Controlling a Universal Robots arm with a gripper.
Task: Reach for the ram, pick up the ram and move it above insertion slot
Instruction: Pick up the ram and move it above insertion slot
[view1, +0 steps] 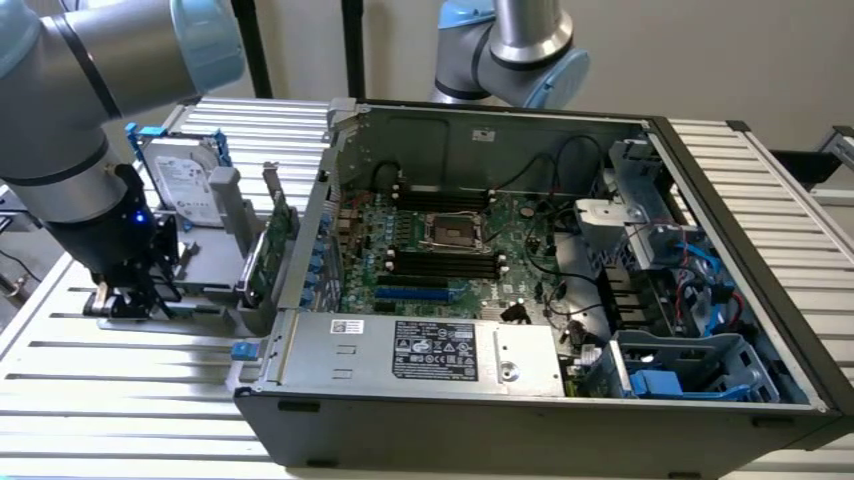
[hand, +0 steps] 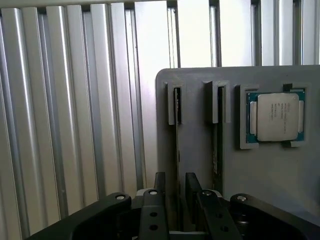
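In the exterior view the black gripper (view1: 124, 298) hangs low over a grey moulded holder (view1: 187, 310) on the ribbed aluminium table (view1: 120, 400). It is to the exterior view's left of the open steel computer case (view1: 534, 425), with a boxy hard drive (view1: 187, 185) standing just beside. In the wrist view the ram (hand: 177, 125) stands edge-on as a thin dark strip in the holder's slot, between the spread jaws. A second stick (hand: 218, 130) and a square metal-capped processor (hand: 275, 117) sit alongside.

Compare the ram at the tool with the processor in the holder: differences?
Shape: the ram is a long thin strip; the processor is square.
Pose: the ram stands on edge in a narrow slot; the processor lies flat in a recess, lid toward the camera.
Tool: the open tool straddles the ram; the processor sits off to the side.
Both sit in the same grey holder.
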